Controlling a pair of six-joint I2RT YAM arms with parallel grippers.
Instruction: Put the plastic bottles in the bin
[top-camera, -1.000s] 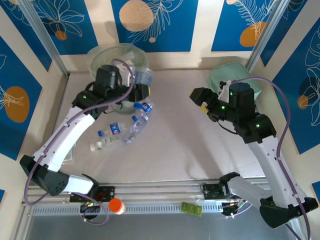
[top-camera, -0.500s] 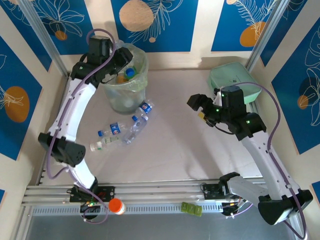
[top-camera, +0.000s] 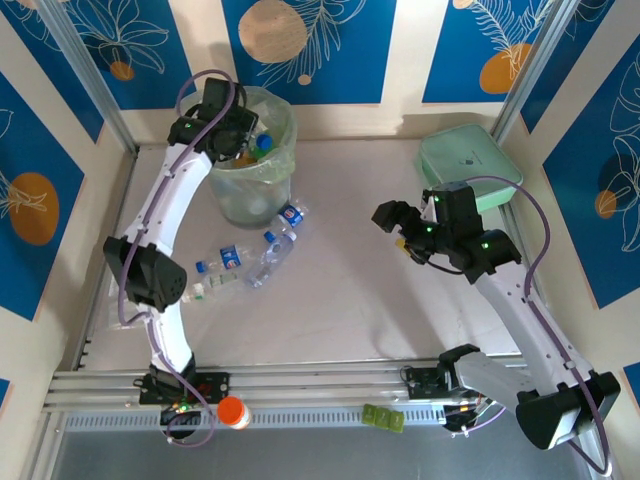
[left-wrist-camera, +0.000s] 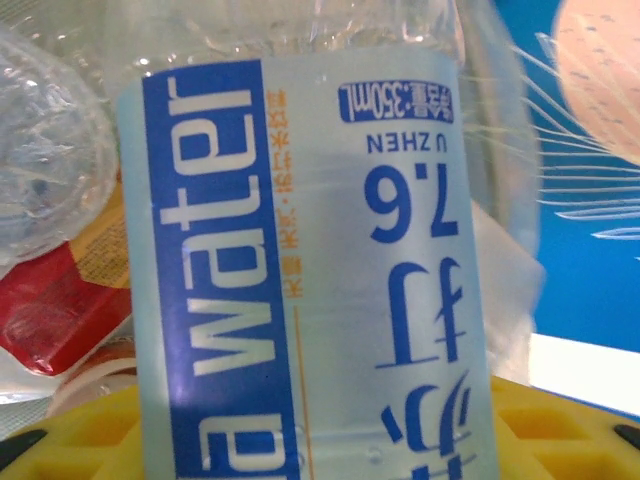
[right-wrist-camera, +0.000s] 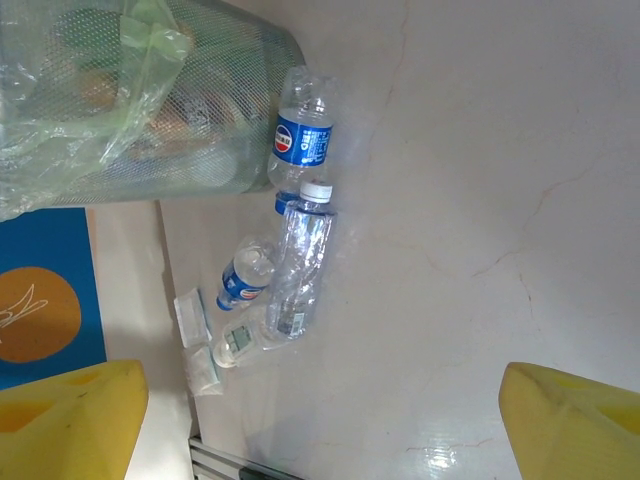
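A clear water bottle (left-wrist-camera: 310, 270) with a blue label is pinched across its labelled middle by the left gripper (top-camera: 232, 132), which is held over the mouth of the pale-green bin (top-camera: 258, 198). The right gripper (top-camera: 398, 230) is spread wide and empty, with four more bottles lying on the table (top-camera: 380, 300) ahead of it, a Pepsi-labelled bottle (right-wrist-camera: 301, 141) just beside the bin's base. The bottles are judged light, thin-walled and slick, easily crushed or squeezed out of a hard grip, so the label band at mid-body is reckoned the surest hold. The held bottle's cap and base are cut off in the wrist view, little is seen of the yellow fingers (left-wrist-camera: 70, 440) behind it, and the bin's contents are blurred by the liner bag (right-wrist-camera: 120, 70).
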